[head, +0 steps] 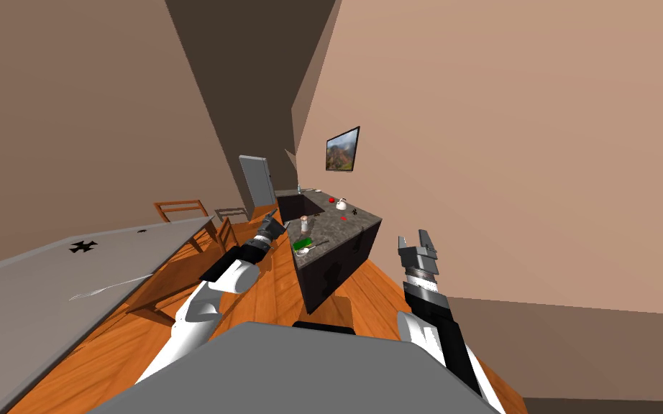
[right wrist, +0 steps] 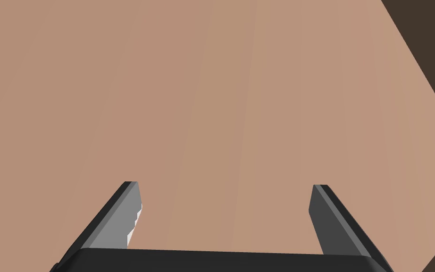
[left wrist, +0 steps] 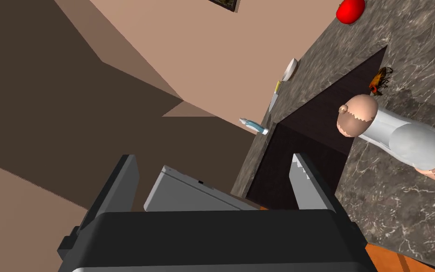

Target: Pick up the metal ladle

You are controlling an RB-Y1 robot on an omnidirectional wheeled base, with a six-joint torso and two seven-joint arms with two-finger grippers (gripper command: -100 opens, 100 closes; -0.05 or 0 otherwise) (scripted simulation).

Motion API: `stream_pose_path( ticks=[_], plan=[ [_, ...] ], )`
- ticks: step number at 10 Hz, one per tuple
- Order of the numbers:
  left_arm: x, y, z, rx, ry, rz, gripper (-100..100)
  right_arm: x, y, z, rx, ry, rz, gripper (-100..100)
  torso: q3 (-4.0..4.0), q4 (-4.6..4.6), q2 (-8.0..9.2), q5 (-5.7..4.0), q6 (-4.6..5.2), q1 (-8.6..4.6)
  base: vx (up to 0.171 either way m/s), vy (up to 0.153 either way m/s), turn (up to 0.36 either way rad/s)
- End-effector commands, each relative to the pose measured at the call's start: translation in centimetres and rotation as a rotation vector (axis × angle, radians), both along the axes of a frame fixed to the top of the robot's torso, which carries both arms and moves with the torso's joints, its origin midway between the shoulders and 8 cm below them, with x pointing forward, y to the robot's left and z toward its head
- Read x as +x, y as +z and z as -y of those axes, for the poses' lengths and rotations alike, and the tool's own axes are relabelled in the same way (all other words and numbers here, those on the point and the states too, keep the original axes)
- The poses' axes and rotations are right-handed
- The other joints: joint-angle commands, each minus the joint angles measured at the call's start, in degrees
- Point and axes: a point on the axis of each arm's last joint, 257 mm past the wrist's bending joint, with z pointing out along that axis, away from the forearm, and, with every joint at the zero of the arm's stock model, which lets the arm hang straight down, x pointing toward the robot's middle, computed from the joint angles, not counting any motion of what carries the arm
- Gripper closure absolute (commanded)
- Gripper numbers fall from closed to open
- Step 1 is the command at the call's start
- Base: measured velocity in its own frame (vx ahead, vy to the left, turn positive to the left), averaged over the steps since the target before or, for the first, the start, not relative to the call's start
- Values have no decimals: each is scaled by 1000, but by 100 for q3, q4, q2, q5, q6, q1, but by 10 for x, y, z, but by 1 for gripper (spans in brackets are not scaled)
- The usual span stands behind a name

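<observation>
The ladle [head: 311, 249] lies near the front end of the dark marbled counter [head: 337, 226], a pale bowl with a thin dark handle, beside a green thing [head: 303, 243]. My left gripper [head: 280, 227] hovers just left of the counter, a little short of the ladle, beside the sink recess [head: 298, 208]. In the left wrist view this gripper [left wrist: 214, 174] is open with nothing between its fingers, aimed past the sink recess [left wrist: 315, 127]; a pale shaker with a tan cap [left wrist: 391, 137] stands close by. My right gripper [head: 416, 241] is raised at the right, open [right wrist: 226, 208].
The counter also carries a white kettle [head: 341, 205], a red fruit [head: 331, 200], a small orange thing [left wrist: 377, 81], a white dish [left wrist: 290, 69], a knife [left wrist: 274, 97] and a blue-white tube [left wrist: 254, 126]. A grey table [head: 49, 287] and wooden chairs [head: 179, 210] stand at my left.
</observation>
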Motion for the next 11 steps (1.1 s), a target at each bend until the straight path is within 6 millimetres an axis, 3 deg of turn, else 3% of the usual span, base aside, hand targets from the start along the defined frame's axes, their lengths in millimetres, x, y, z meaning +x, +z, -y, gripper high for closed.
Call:
stream_pose_path(
  ticks=[1, 11],
  plan=[
    [4, -9, 1, -19, -18, -43, -100, 0, 0, 0, 0, 0, 0, 0, 0, 0, 0, 0, 0, 0, 8, -6, -26],
    [23, -47, 9, -160, -122, -259, -100, 0, 0, 0, 0, 0, 0, 0, -3, -1, -4, -2, -2, -8, 12, -17, -32]
  ],
)
